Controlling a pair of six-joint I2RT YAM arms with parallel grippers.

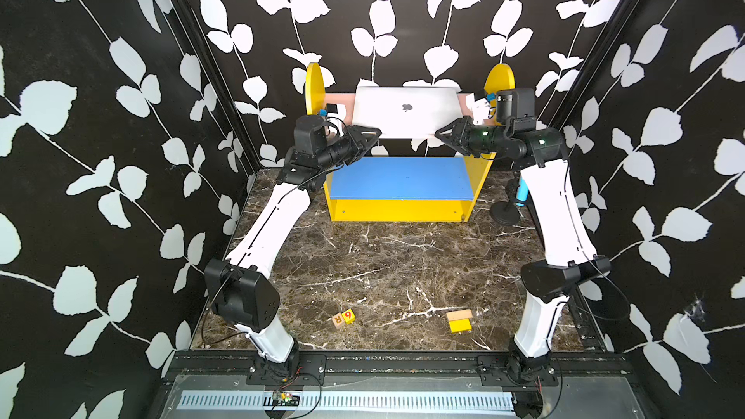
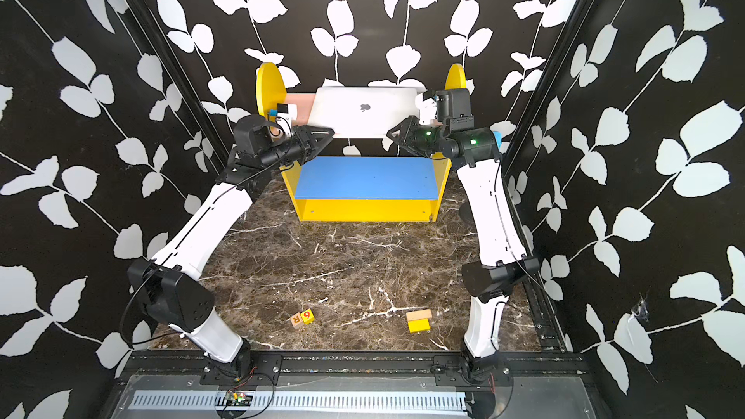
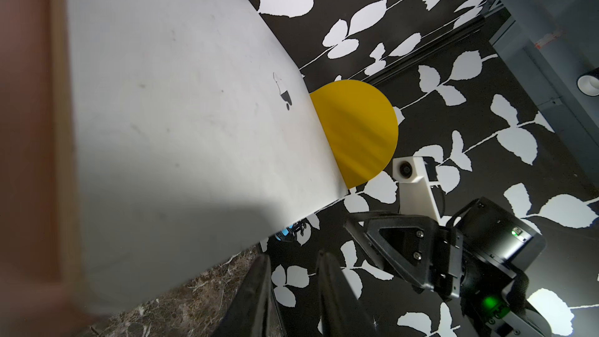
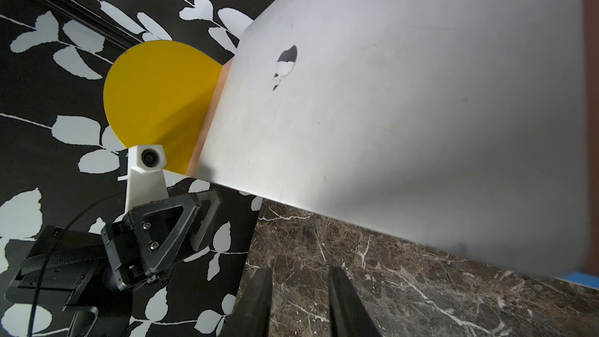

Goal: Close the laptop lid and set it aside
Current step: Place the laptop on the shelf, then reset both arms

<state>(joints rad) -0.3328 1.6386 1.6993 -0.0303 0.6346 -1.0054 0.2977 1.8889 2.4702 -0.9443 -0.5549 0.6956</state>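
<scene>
The laptop (image 1: pixel 407 112) (image 2: pixel 365 112) lies flat on the top board of the yellow shelf unit (image 1: pixel 397 209), its back edge overhanging. The laptop lid (image 3: pixel 194 124) (image 4: pixel 389 108) is down, apple logo facing up. My left gripper (image 1: pixel 378 131) (image 2: pixel 331 133) hovers just off the laptop's front left corner. My right gripper (image 1: pixel 438 135) (image 2: pixel 389 135) sits just off the front right corner. In the wrist views the left gripper (image 3: pixel 293 256) and the right gripper (image 4: pixel 299 270) each show a gap between their fingers with nothing in it; both are open.
A blue lower shelf (image 1: pixel 401 177) lies under the laptop, between round yellow end panels (image 1: pixel 315 86). A black stand with a blue cylinder (image 1: pixel 508 209) is on the right of the unit. Letter blocks (image 1: pixel 343 317) and a yellow and wood block (image 1: pixel 459 320) rest on the near marble table (image 1: pixel 403 268).
</scene>
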